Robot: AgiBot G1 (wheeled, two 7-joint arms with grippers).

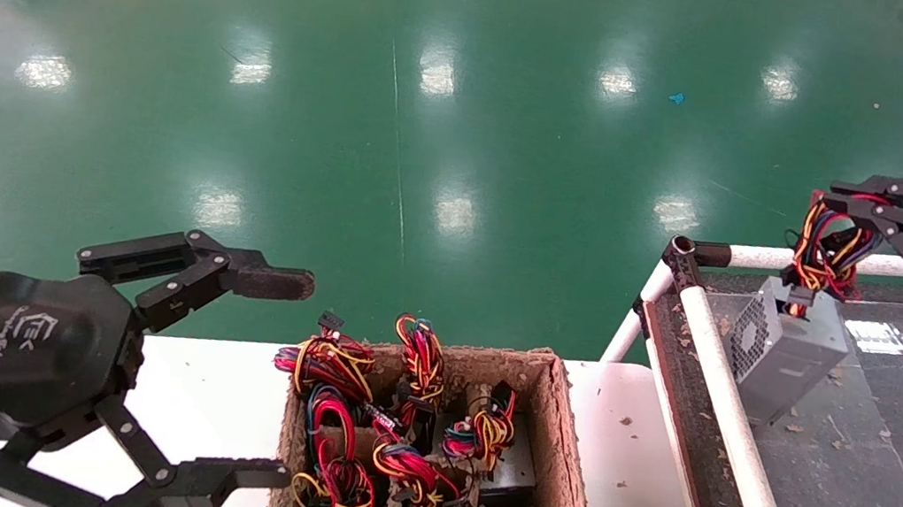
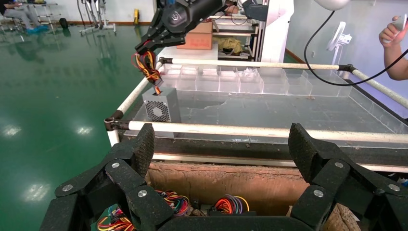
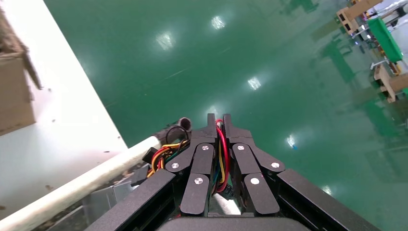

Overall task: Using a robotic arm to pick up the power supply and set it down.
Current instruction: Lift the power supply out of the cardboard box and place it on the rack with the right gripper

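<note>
Power supply (image 1: 786, 353), a small grey metal box with a perforated fan face, is at the clear-topped table (image 1: 877, 460) at our right, just inside its far-left corner, close to the white rail (image 1: 734, 430) and the black corner joint (image 1: 682, 252). From the head view it looks slightly tilted; we cannot tell whether its base rests on the surface. Its wire bundle (image 1: 828, 247), a loop of red, yellow, black and blue leads, rises from the top of the box.

Our right gripper (image 1: 822, 199) reaches in from the right edge above the table with its fingers pinched together on that wire loop, not on the metal case. The right wrist view confirms this: the two fingertips (image 3: 211, 126) are drawn close, with red and yellow wires squeezed between them. The left wrist view shows the same grip from across the table, the bundle (image 2: 149, 67) hanging from the right gripper (image 2: 144, 47) down to the box (image 2: 161, 106).

Our left gripper (image 1: 280, 380) hovers at the lower left with its fingers spread wide, holding nothing, just beside the cardboard box (image 1: 561, 476) on the white bench (image 1: 215, 397). That carton is packed with more looped wire bundles (image 1: 385, 458).
</note>
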